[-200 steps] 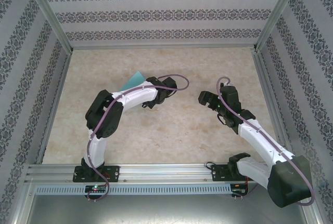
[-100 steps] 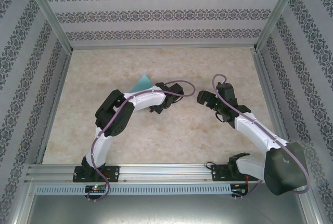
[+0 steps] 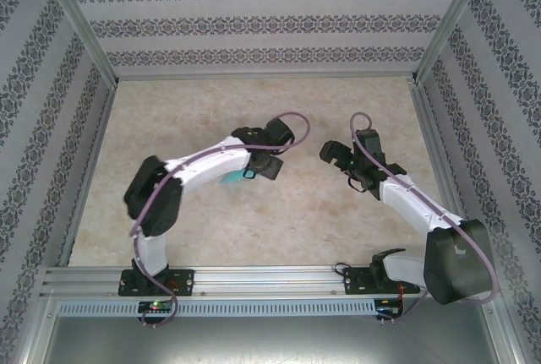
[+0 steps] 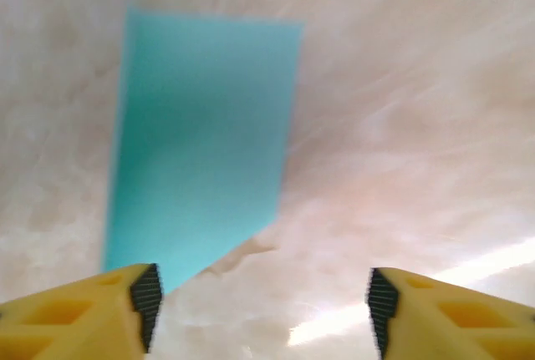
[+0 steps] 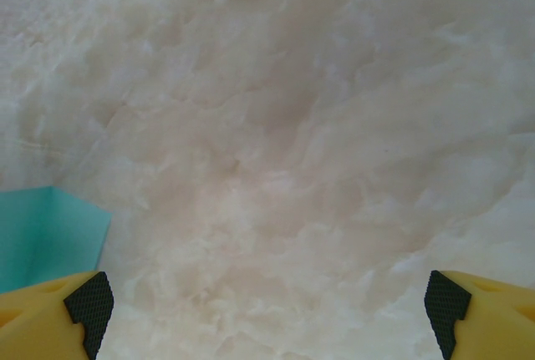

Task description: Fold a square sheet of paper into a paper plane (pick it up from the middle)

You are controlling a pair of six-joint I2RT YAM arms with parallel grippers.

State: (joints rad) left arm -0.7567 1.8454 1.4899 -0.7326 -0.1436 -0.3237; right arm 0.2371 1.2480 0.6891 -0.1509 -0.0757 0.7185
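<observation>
The teal sheet of paper [image 4: 201, 134] lies on the marbled table, to the left of my left gripper [image 4: 263, 310]. It looks like a slanted oblong, and its near edge casts a small shadow. The left gripper is open with a corner of the paper and bare table between its yellow fingers [image 4: 142, 301]. From above, a sliver of the paper [image 3: 228, 180] shows under the left forearm, just behind the left gripper [image 3: 259, 168]. My right gripper [image 3: 332, 154] hovers open to the right of it. In the right wrist view a corner of the paper [image 5: 42, 239] shows at the left, beside the right gripper [image 5: 267, 318].
The beige marbled table [image 3: 279, 220] is fenced by aluminium rails and patterned walls [image 3: 254, 22] on three sides. The two arms point toward each other over the middle, with a short gap of table between their grippers.
The left gripper has gone from shut to open and let go of the paper. The left arm swung right and nearer, and the paper now lies lower, under the forearm. The right gripper hardly moved.
</observation>
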